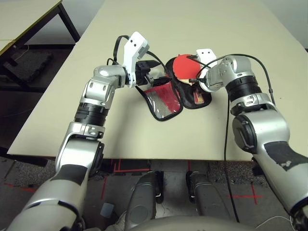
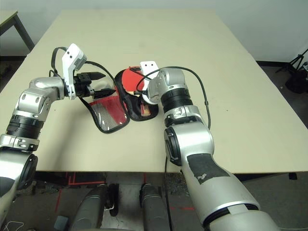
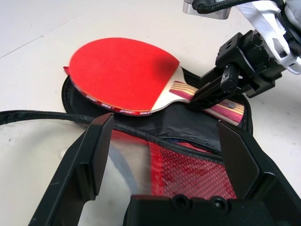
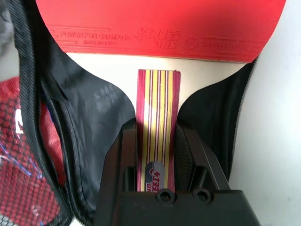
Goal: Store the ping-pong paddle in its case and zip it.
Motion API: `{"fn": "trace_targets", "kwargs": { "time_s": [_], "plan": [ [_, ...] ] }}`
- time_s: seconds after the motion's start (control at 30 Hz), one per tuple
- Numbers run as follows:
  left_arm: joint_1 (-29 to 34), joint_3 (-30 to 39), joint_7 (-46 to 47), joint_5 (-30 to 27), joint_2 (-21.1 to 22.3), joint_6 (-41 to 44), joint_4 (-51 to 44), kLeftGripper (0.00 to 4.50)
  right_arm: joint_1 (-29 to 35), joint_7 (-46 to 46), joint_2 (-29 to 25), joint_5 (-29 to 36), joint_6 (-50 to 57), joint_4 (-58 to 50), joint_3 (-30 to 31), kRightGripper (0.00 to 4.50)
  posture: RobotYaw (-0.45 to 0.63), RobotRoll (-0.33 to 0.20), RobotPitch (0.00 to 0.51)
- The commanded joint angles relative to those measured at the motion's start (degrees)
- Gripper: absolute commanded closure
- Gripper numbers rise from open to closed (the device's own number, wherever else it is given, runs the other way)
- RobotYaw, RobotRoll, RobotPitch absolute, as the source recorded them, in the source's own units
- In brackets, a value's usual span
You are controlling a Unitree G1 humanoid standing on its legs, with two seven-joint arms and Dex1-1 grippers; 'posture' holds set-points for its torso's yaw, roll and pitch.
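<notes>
- Beige table (image 1: 144,130) bearing everything, bare around the middle
- Open case (image 1: 163,103) lying flat near the table's centre: black lining up on the half toward the right arm, red mesh and clear plastic pocket on the flap folded out toward the left arm
- Ping-pong paddle (image 3: 123,75) resting face up on the black lining, red blade toward the far side and partly past the zipper edge, striped wood handle pointing back toward the robot, over the case's narrow end
- Right gripper (image 4: 157,155) angled down over the case, clamped narrowly on the handle, one black finger against each side of the wood
- Left gripper (image 3: 162,155) just beside the folded-out flap, pointing across toward the paddle, spread wide and holding nothing; fingertips (image 3: 99,141) above the flap's zipper edge, contact with the fabric impossible to tell
</notes>
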Motion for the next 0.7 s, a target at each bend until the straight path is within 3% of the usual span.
{"fn": "trace_targets", "kwargs": {
  "time_s": [0.03, 0.7],
  "plan": [
    [0.8, 0.0, 0.3, -0.3, -0.2, 0.3, -0.4, 0.00, -2.1, 1.5, 0.8, -1.6, -1.4, 1.0, -0.2, 3.37, 0.03, 0.000, 0.160],
    [-0.5, -0.1, 0.3, -0.1, -0.9, -1.0, 1.8, 0.00, 1.1, 1.5, 1.6, -4.1, 7.7, -4.8, -3.2, 3.38, 0.01, 0.000, 0.160]
  ]
}}
